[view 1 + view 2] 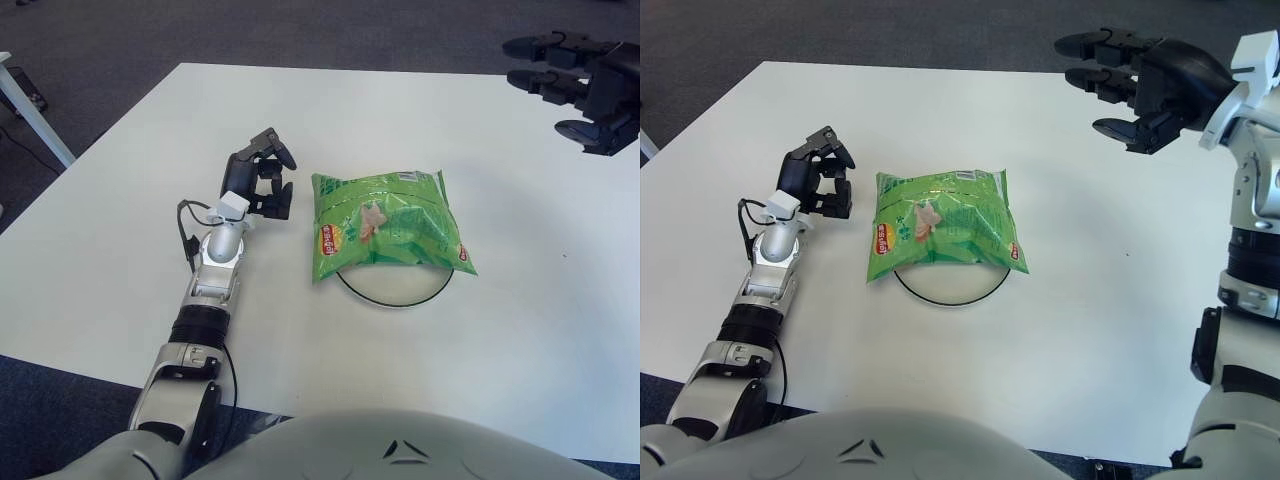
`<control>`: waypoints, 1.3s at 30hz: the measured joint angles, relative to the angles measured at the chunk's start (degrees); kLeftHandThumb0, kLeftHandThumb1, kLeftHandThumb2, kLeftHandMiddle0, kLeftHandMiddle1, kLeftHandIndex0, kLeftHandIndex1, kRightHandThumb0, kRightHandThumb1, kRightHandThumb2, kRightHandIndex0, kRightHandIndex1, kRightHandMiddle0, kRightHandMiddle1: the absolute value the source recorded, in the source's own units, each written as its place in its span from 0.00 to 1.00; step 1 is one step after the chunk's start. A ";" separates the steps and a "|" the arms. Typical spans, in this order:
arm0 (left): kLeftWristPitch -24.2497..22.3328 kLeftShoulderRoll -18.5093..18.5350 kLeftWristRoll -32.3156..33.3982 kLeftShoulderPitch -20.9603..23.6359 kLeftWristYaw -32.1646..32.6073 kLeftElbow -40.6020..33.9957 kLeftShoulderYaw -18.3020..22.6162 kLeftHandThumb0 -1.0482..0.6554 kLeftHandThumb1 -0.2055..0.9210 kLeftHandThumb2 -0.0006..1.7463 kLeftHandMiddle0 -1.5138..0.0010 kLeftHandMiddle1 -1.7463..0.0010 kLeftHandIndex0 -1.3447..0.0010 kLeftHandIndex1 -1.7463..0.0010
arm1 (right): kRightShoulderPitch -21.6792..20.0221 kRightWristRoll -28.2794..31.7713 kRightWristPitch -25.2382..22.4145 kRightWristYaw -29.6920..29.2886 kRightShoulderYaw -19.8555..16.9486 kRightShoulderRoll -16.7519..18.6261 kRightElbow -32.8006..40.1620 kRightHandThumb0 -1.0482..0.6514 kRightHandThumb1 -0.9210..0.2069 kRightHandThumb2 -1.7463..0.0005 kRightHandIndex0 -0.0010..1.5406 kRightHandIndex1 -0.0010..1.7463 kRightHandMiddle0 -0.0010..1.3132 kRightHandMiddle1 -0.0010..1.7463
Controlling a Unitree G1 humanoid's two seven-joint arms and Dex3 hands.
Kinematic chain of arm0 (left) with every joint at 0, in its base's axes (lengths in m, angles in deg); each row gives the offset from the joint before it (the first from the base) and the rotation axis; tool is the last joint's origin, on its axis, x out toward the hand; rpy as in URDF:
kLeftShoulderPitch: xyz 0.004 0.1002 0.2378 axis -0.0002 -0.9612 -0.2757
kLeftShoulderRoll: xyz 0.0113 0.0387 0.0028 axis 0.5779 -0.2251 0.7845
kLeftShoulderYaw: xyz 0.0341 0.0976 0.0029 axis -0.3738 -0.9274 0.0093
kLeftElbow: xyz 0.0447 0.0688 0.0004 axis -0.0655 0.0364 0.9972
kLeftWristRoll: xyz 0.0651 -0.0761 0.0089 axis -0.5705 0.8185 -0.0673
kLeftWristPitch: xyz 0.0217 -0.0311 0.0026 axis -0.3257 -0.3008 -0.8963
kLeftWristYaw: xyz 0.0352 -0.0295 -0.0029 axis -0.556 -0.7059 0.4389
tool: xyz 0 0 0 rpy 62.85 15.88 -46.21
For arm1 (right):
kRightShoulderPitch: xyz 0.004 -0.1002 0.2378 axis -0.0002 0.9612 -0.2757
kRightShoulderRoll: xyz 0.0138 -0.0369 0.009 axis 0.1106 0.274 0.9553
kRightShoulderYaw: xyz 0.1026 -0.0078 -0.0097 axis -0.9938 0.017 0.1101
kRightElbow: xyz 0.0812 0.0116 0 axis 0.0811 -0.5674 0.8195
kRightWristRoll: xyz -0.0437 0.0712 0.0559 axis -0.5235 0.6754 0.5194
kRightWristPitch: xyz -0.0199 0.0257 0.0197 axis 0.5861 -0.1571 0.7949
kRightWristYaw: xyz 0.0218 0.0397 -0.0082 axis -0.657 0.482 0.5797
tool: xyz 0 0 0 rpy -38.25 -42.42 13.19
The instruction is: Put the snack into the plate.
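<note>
Left eye view first: the green crinkly foil snack bag [388, 222] lies flat at the centre of the white matte table [120, 200], covering most of the thin black-rimmed round plate [390, 296], whose rim peeks out only along the bag's six o'clock edge. So the snack sits on the plate, though draped over it rather than neatly inside. The left hand [262, 180] shows just beside the bag at its nine o'clock, dark fingers curled in on themselves and gripping nothing; whether it touches the table I cannot tell. Up at the bag's two o'clock, well apart and raised above the far table corner, the right hand [1145, 78] hovers with fingers spread, holding nothing. Now the bag itself: it looks puffed with air, so I judge it light, soft and easily crushed, with brittle contents inside and a slick film that could slide under smooth fingertips. The flat crimped seams at the nine and three o'clock ends look like the safest places to pinch; otherwise a gentle wide grasp across the pillowy middle. The table is smooth and pale, offering little friction, so a nudge could skate the bag off the rim. Around the table runs dark grey carpet, and a pale slanted bar [35, 115] shows at ten o'clock.
</note>
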 measured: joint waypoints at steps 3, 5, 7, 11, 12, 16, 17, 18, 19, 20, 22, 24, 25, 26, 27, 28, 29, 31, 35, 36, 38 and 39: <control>0.49 -0.16 0.05 0.37 0.01 0.39 0.06 0.30 0.32 0.87 0.10 0.00 0.44 0.00 | 3.69 1.37 1.51 -2.27 -3.60 1.43 0.41 0.61 0.71 0.23 0.02 0.35 0.00 0.46; 0.66 -0.14 0.08 0.40 0.01 0.58 0.18 0.30 0.32 0.87 0.10 0.00 0.45 0.00 | 6.73 1.40 3.22 -4.97 -5.66 3.26 0.67 0.58 0.68 0.24 0.03 0.42 0.00 0.50; 0.68 0.01 0.10 0.40 -0.01 0.82 0.27 0.30 0.32 0.87 0.10 0.00 0.45 0.00 | 9.20 1.15 4.62 -8.14 -6.78 5.42 1.08 0.55 0.62 0.25 0.08 0.58 0.00 0.59; 0.68 0.32 0.23 0.48 -0.10 1.52 0.44 0.30 0.32 0.86 0.10 0.00 0.45 0.00 | 14.78 -0.23 8.59 -18.12 -8.62 12.96 3.12 0.72 0.36 0.44 0.24 0.84 0.03 0.82; 0.68 0.37 0.28 0.52 -0.14 1.62 0.44 0.30 0.32 0.86 0.10 0.00 0.45 0.00 | 15.92 -0.65 9.95 -19.97 -8.72 14.52 3.10 0.68 0.30 0.48 0.26 0.86 0.06 0.89; 0.68 0.55 0.46 0.68 -0.34 1.95 0.56 0.30 0.32 0.87 0.10 0.00 0.45 0.00 | 19.81 -1.35 12.88 -25.21 -8.81 19.70 2.77 0.63 0.29 0.49 0.31 0.84 0.18 0.98; 0.68 0.62 0.51 0.75 -0.42 2.12 0.59 0.30 0.32 0.87 0.10 0.00 0.45 0.00 | 20.43 -1.42 12.86 -26.72 -8.75 20.84 3.23 0.63 0.29 0.49 0.32 0.84 0.19 0.98; 0.68 0.67 0.53 0.82 -0.51 2.26 0.61 0.30 0.32 0.87 0.10 0.00 0.45 0.00 | 20.90 -1.44 12.85 -28.05 -8.67 21.72 3.74 0.62 0.30 0.48 0.33 0.83 0.22 0.99; 0.68 0.71 0.56 0.88 -0.60 2.39 0.62 0.30 0.32 0.87 0.10 0.00 0.45 0.00 | 21.26 -1.42 12.80 -29.22 -8.55 22.65 4.46 0.62 0.34 0.45 0.32 0.84 0.26 0.99; 0.68 0.72 0.58 0.94 -0.66 2.48 0.63 0.30 0.32 0.87 0.10 0.00 0.45 0.00 | 21.47 -1.40 12.59 -30.34 -8.46 23.25 5.28 0.62 0.35 0.44 0.32 0.85 0.28 0.99; 0.68 0.72 0.65 1.09 -0.81 2.67 0.64 0.30 0.32 0.87 0.10 0.00 0.45 0.00 | 21.67 -1.23 12.18 -32.52 -8.38 24.68 7.47 0.62 0.41 0.39 0.34 0.86 0.32 1.00; 0.68 0.69 0.83 1.24 -1.08 2.85 0.64 0.30 0.32 0.86 0.10 0.00 0.45 0.00 | 21.73 -0.62 11.53 -34.44 -8.40 25.90 9.69 0.62 0.59 0.24 0.43 0.88 0.42 1.00; 0.68 0.67 0.99 1.31 -1.16 2.94 0.66 0.30 0.32 0.86 0.10 0.00 0.45 0.00 | 21.74 -0.31 11.20 -35.18 -8.41 26.46 10.62 0.61 0.65 0.19 0.46 0.89 0.45 1.00; 0.69 0.62 1.21 1.40 -1.24 3.09 0.67 0.30 0.32 0.86 0.10 0.00 0.45 0.00 | 21.80 -0.11 10.81 -35.90 -8.41 27.06 11.39 0.61 0.68 0.17 0.47 0.90 0.46 1.00; 0.68 0.57 1.44 1.49 -1.29 3.23 0.70 0.30 0.33 0.86 0.10 0.00 0.45 0.00 | 21.97 -0.01 10.34 -36.55 -8.39 27.56 12.07 0.61 0.74 0.13 0.50 0.90 0.49 1.00; 0.68 0.49 1.61 1.62 -1.33 3.36 0.71 0.30 0.33 0.86 0.10 0.00 0.45 0.00 | 22.34 -0.03 10.04 -37.37 -8.36 28.06 12.66 0.61 0.77 0.10 0.52 0.90 0.50 1.00; 0.69 0.42 1.82 1.76 -1.36 3.49 0.75 0.30 0.33 0.86 0.11 0.00 0.45 0.00 | 22.93 -0.08 9.72 -38.30 -8.34 28.72 13.35 0.62 0.79 0.09 0.54 0.90 0.51 1.00; 0.68 0.30 2.03 1.95 -1.35 3.84 0.88 0.30 0.33 0.86 0.11 0.00 0.45 0.00 | 24.88 -0.39 9.33 -40.51 -8.09 30.48 14.45 0.62 0.83 0.07 0.56 0.90 0.53 1.00; 0.82 0.25 2.09 2.12 -1.39 4.39 1.00 0.30 0.33 0.86 0.11 0.00 0.45 0.00 | 27.73 -0.77 6.31 -43.20 -7.36 32.20 14.48 0.62 0.86 0.05 0.61 0.88 0.52 1.00; 0.82 0.26 2.10 2.17 -1.39 4.44 1.07 0.30 0.33 0.86 0.11 0.00 0.45 0.00 | 27.91 -0.79 5.92 -43.61 -7.28 32.27 14.49 0.62 0.86 0.05 0.61 0.88 0.52 1.00; 0.86 0.26 2.14 2.28 -1.39 4.49 1.18 0.30 0.33 0.86 0.11 0.00 0.45 0.00 | 28.38 -0.77 5.20 -44.48 -7.23 32.47 14.66 0.62 0.84 0.06 0.60 0.88 0.50 1.00; 0.92 0.28 2.20 2.29 -1.39 4.54 1.22 0.30 0.33 0.86 0.11 0.00 0.45 0.00 | 28.61 -0.77 4.80 -44.73 -7.14 32.62 14.67 0.62 0.83 0.07 0.60 0.88 0.49 1.00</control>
